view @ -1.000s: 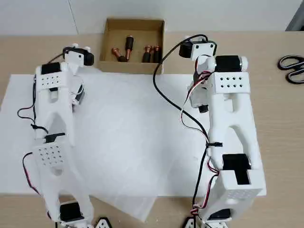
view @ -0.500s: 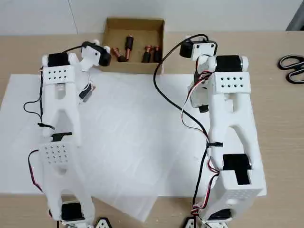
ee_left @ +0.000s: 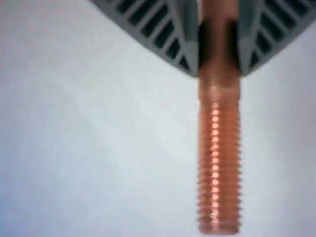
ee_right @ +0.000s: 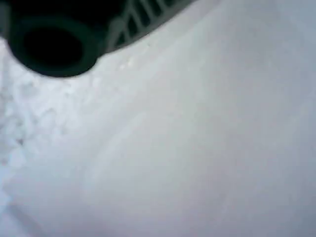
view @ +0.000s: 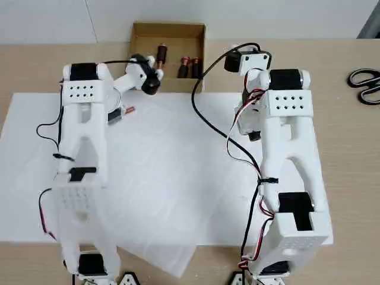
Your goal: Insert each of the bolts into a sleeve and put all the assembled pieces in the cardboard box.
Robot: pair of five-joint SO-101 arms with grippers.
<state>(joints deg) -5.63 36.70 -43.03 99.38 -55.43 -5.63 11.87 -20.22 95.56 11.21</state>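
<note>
My left hand (ee_left: 218,44) is clamped on the bolt (ee_left: 218,163). The jaws pinch the plain shank and the threaded end sticks straight out past the fingertips, free. Below it is the white sheet (view: 172,178) on the table (view: 338,130); I cannot tell if the thread tip touches it.

From above, the bolt (view: 129,110) pokes out beside my left hand (view: 119,113). Its long axis runs roughly to my right, toward the other arm.

My right hand (view: 252,127) is well apart from the left one, off to its right across the sheet. Its wrist view has a black sleeve (ee_right: 49,47) right at the jaws with the open mouth showing. I read that hand as closed on the sleeve.

Key relation: the sleeve lies right of the bolt hand, well apart, and the thread end already points roughly that way. I cannot tell whether the sleeve bore lines up with the bolt axis. My guess is that the left hand carries the bolt across to the right, thread first, into the mouth.

The cardboard box (view: 169,25) sits just ahead of the left hand, nearer to it than to the right hand. Assembled pieces (view: 189,67) are already inside.
</note>
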